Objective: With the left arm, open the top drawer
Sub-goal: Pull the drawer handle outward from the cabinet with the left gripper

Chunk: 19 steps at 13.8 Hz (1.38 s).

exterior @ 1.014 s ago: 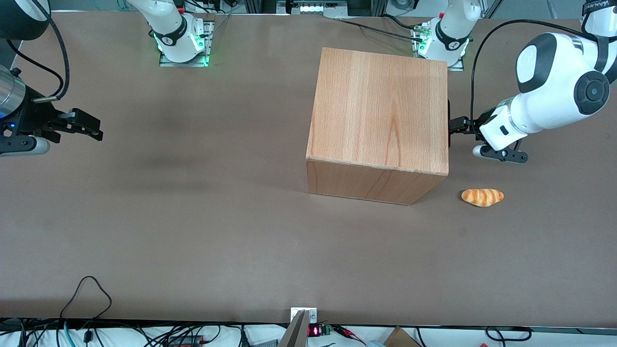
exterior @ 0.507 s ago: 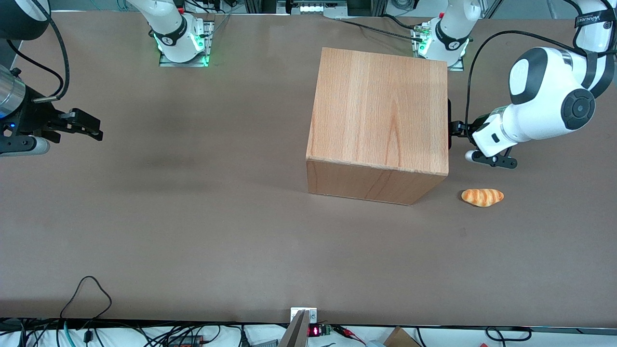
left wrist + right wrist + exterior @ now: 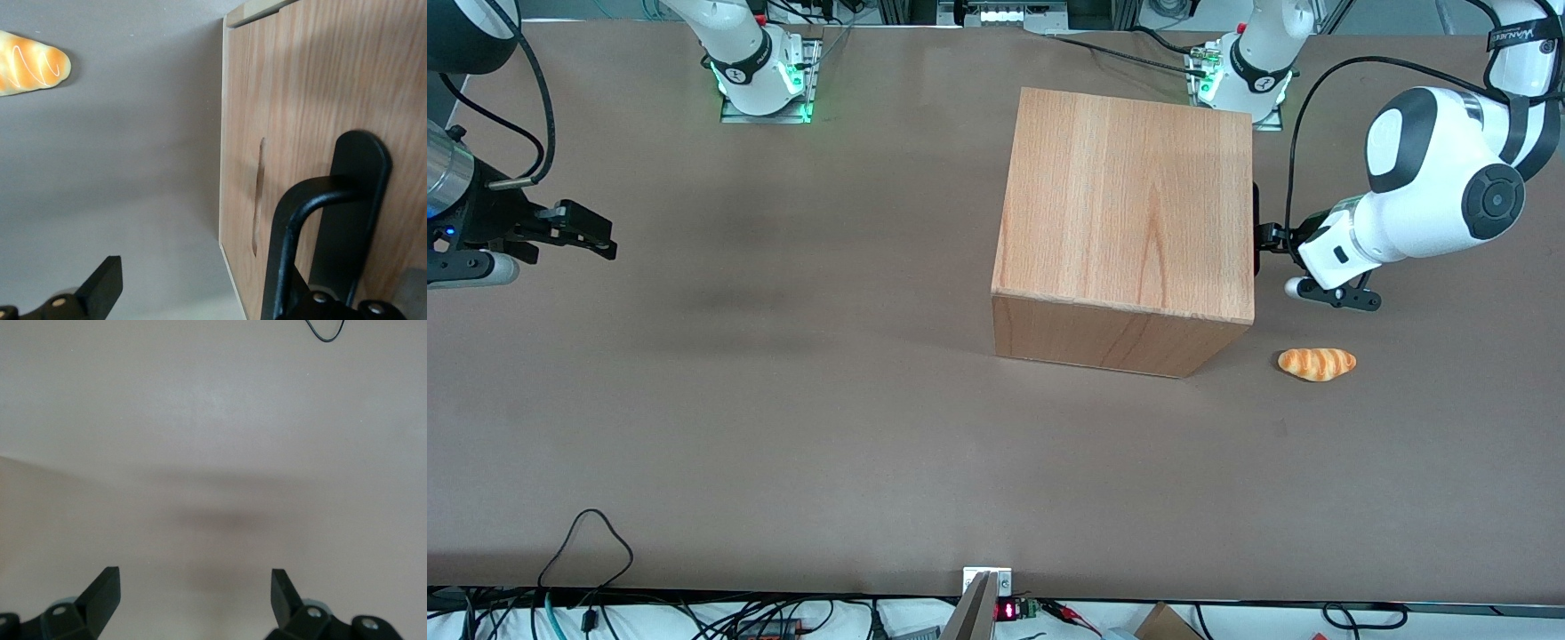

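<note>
My pincer [image 3: 1264,238] spread apart at the top drawer [image 3: 313,120] front, one finger [image 3: 293,227] in its black handle [image 3: 357,193], no readable lettering nearby

Bread roll [image 3: 1317,364] on brown table [image 3: 783,427], near wooden cabinet [image 3: 1129,213]

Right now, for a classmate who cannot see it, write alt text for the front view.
The left arm holds its gripper against the drawer face of a wooden cabinet on a brown table; the top drawer does not visibly stick out. A small bread roll lies on the table beside the cabinet, nearer the camera than the gripper.
</note>
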Motion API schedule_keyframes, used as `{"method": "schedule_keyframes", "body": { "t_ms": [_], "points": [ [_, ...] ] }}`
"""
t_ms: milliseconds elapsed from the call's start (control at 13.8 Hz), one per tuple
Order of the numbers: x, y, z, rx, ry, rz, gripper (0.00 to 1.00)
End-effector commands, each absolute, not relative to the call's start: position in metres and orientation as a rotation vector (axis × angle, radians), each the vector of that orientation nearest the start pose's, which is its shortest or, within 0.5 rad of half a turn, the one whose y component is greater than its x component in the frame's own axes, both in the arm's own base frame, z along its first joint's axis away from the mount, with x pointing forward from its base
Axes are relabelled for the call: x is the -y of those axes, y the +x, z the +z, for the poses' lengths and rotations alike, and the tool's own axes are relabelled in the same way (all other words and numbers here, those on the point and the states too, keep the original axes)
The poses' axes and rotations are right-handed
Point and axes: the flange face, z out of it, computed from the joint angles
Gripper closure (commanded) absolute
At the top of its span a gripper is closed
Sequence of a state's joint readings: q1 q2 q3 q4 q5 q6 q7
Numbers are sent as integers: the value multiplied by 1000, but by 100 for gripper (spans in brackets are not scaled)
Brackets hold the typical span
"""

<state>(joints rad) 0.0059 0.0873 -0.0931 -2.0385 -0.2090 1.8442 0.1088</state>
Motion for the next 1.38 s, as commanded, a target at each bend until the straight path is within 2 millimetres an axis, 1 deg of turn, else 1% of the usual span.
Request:
{"method": "schedule_keyframes", "body": {
  "t_ms": [0, 362, 870, 1014, 1304],
  "points": [
    [49, 537, 377, -203, -3292, 458, 0],
    [19, 544, 385, -153, -3271, 419, 0],
    [-20, 547, 395, -52, -3267, 376, 0],
    [-29, 547, 395, -25, -3269, 372, 0],
    [-58, 545, 396, 49, -3262, 355, 0]
  ]
}}
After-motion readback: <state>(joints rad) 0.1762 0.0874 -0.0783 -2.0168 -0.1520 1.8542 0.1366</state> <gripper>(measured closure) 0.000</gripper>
